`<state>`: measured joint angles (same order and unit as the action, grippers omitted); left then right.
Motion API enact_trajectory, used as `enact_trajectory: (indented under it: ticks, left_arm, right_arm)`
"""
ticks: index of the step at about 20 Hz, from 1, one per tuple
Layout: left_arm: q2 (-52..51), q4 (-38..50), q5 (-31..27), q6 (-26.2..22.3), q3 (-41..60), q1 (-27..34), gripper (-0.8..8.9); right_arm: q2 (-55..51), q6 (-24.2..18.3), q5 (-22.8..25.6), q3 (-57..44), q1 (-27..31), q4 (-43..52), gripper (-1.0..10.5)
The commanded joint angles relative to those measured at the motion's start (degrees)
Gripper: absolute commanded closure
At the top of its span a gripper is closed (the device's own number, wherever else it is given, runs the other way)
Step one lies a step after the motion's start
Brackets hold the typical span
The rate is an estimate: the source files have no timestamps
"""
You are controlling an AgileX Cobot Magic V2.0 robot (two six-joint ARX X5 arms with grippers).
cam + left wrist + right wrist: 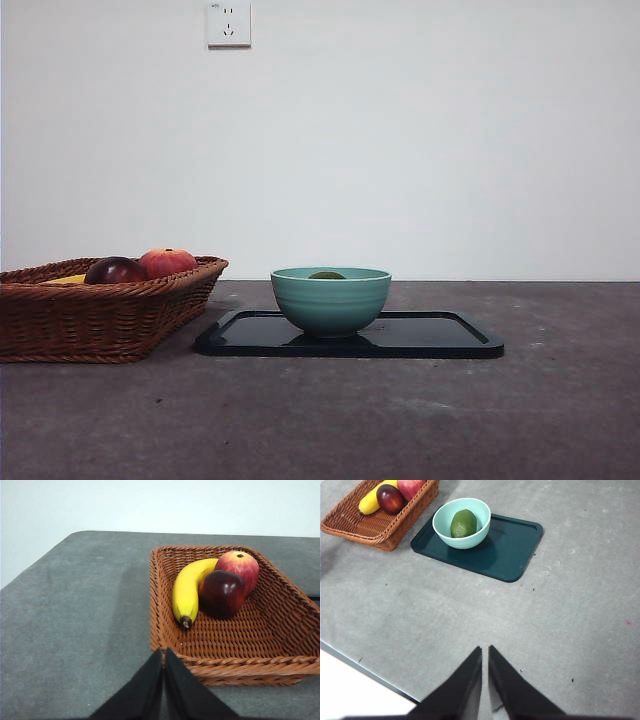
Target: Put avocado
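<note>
On the rough grey table (330, 420) a glossy dark rectangular tray (440, 335) with rounded corners carries a ribbed teal bowl (331, 300). The smooth dull-green avocado (463, 523) lies inside the bowl, only its top peeking over the rim from the front. Just beside the tray sits a woven wicker basket (100, 320) holding a curved yellow banana (187, 591), a shiny maroon round fruit (221, 593) and a red-orange fruit (239, 565), all touching. The left gripper (163, 655) has its fingers pressed together near the basket's rim; the right gripper (485, 652) hangs well back from the tray, fingers a narrow slit apart, empty.
</note>
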<state>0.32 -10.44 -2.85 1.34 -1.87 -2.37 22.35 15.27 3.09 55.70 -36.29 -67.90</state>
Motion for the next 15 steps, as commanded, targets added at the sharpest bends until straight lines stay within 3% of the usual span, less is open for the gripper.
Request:
enact_trajectory:
  ticks: [1,4,6,11,15]
  left_arm:
    - [-0.1,-0.3,-0.2,-0.6,1.2,0.1,8.07]
    - [-0.1,-0.3,-0.2,-0.6,1.2,0.1,8.07]
    - [-0.1,-0.3,-0.2,-0.6,1.2,0.1,8.07]
    - [-0.1,-0.3,-0.2,-0.6,1.2,0.1,8.07]
    - [-0.1,-0.3,-0.2,-0.6,1.2,0.1,8.07]
  right_arm:
    - [0.2,0.5,0.0,0.5,-0.4,0.6,9.3]
    - [0.1,-3.1,1.5,0.5,1.0,0.8,9.3]
    - [-0.9,-5.4,1.9,-0.1,6.1,4.9,9.3]
    - [-6.0,-12.2,1.1,-15.9,22.7,39.0,9.3]
    - [-11.0,-13.4,-0.1,-33.1,31.6,54.0,9.3]
